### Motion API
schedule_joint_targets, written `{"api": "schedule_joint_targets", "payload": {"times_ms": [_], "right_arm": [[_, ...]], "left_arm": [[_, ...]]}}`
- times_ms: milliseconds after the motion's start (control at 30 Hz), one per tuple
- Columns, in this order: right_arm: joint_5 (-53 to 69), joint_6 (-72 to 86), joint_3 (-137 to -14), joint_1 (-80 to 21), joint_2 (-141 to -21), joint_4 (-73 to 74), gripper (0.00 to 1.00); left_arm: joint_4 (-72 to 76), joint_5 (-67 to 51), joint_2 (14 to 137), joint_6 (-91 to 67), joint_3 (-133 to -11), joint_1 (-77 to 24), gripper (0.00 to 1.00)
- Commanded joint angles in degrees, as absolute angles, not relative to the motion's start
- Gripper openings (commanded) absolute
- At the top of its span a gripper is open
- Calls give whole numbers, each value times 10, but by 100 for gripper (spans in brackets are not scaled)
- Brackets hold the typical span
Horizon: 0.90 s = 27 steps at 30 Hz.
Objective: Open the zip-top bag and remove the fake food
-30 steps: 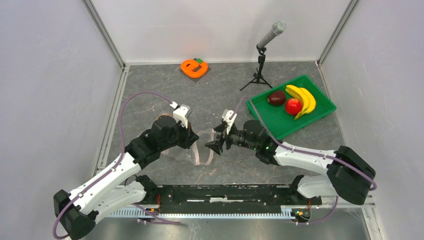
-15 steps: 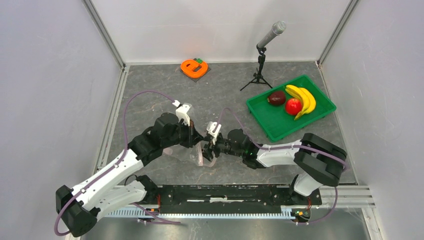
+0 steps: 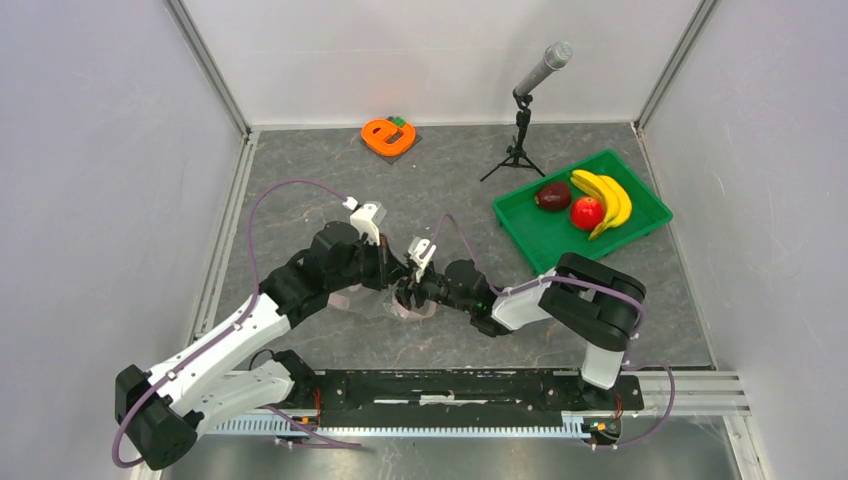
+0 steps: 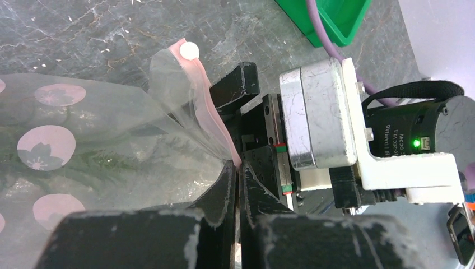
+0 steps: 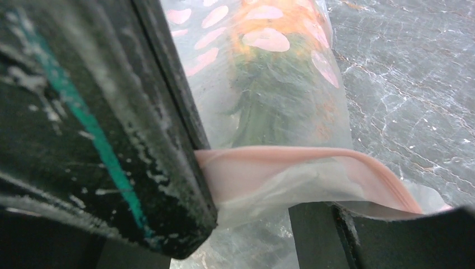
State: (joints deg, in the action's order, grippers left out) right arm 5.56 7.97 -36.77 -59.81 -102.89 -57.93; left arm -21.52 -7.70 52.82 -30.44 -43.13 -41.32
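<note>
The zip-top bag lies on the grey table between my two grippers. My left gripper is shut on its pink zip strip, with the fingertips pinched on the strip's edge. My right gripper is open at the bag's mouth, and the pink strip runs across the gap between its fingers. The orange pineapple with green leaves shows inside the bag. The banana bunch, the red apple and the maroon fruit lie in the green tray.
The green tray stands at the right back. A microphone on a small tripod stands behind it. An orange "e"-shaped object sits at the back wall. Metal rails run along the left and near edges.
My right gripper has moved left, from beside the bag to its mouth, and the right arm has folded in. My left gripper has shifted slightly right with the zip strip.
</note>
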Motion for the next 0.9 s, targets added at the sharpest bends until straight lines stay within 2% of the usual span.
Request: {"api": "schedule_joint_targets", "payload": {"times_ms": [0, 267, 400, 567, 700, 867], "right_arm": [[53, 127, -402, -599, -1059, -664, 70], [39, 219, -384, -596, -1109, -750, 66], [4, 261, -366, -590, -1122, -767, 66], [14, 354, -366, -567, -1166, -811, 66], [25, 369, -380, -564, -1186, -811, 65], [50, 373, -401, -563, -1198, -811, 65]], "left_arm": [[-154, -129, 529, -362, -432, -424, 2], [-119, -119, 543, -397, -424, -431, 2], [-135, -66, 528, -406, -418, -431, 2], [-155, -5, 510, -438, -396, -431, 2], [-179, 52, 501, -467, -380, -431, 2], [-149, 25, 512, -480, -374, -431, 2]]}}
